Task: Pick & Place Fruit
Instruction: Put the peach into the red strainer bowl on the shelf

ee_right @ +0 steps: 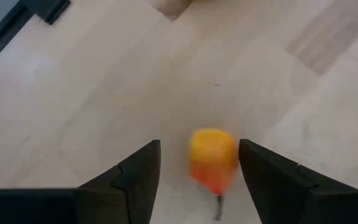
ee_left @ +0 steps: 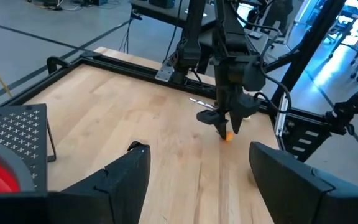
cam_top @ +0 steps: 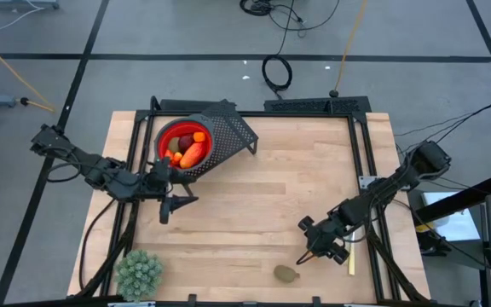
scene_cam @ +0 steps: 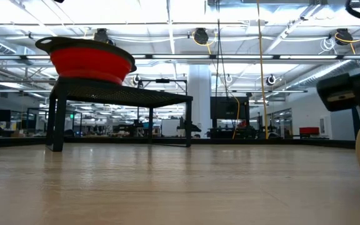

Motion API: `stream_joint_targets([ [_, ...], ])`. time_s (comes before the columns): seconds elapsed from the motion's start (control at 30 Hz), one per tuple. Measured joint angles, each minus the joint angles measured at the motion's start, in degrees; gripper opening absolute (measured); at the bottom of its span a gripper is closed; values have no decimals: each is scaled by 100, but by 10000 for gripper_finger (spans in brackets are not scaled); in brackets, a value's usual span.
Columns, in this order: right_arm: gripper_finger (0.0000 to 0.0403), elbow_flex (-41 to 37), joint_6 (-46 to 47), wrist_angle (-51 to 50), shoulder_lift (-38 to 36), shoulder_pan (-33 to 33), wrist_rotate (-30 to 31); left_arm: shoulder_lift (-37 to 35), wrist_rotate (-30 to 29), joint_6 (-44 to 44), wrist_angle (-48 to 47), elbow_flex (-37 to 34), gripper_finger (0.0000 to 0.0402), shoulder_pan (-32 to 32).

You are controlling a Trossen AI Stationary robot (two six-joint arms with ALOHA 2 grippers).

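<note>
Right gripper (ee_right: 197,171) at lower right, fingers spread around an orange fruit bit (ee_right: 212,159), not clamped; I see left gripper (cam_top: 176,205) wide, empty, beside the red bowl (cam_top: 170,134)

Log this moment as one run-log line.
right gripper: open, straddling orange fruit piece on table | left gripper: open, beside red bowl | brownish-green oval: unpicked

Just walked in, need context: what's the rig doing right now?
Fruit sorting. The right gripper is down at the near right of the table, fingers open around a small orange piece, not yet closed on it. The left gripper hovers open beside the red bowl, which sits on a black mesh stand and already holds several fruits. A brownish-green oval lies near the front edge.
</note>
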Motion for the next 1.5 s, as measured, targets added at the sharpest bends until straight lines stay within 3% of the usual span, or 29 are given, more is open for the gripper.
stream_joint_targets([
  [0.57,205,0,149,-5,243,262,309,2,2,-37,27,0,273,-4],
  [1.1,114,-1,159,-7,236,258,344,2,7,-37,25,0,273,-4],
  [1.5,111,-4,1125,881,-616,237,491,5,13,-762,18,0,273,-4],
])
